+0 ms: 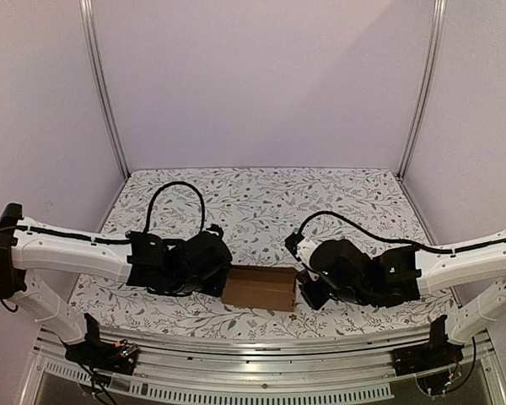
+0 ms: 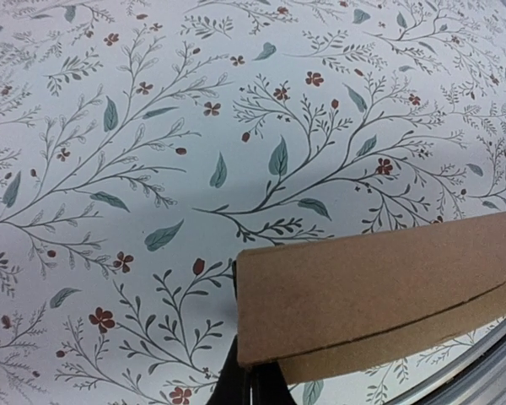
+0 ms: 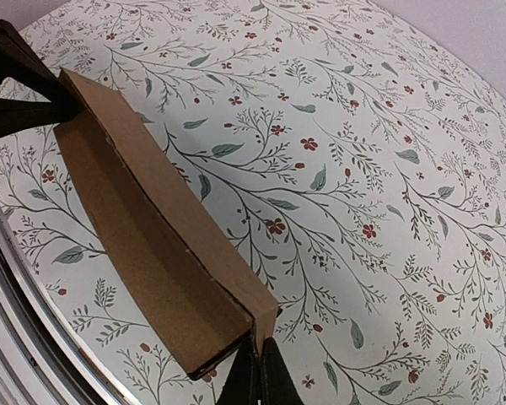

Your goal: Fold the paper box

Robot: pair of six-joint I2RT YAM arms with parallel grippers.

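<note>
The left tool (image 2: 251,384) is clamped on the left end of the box (image 1: 259,288), in the inspector's judgement to steady that end. The box lies between both tools, low over the desk (image 1: 261,198) near its front edge, with one long panel raised. The right tool (image 3: 255,375) is pinched on the right end's edge, apparently bracing it for folding.
</note>
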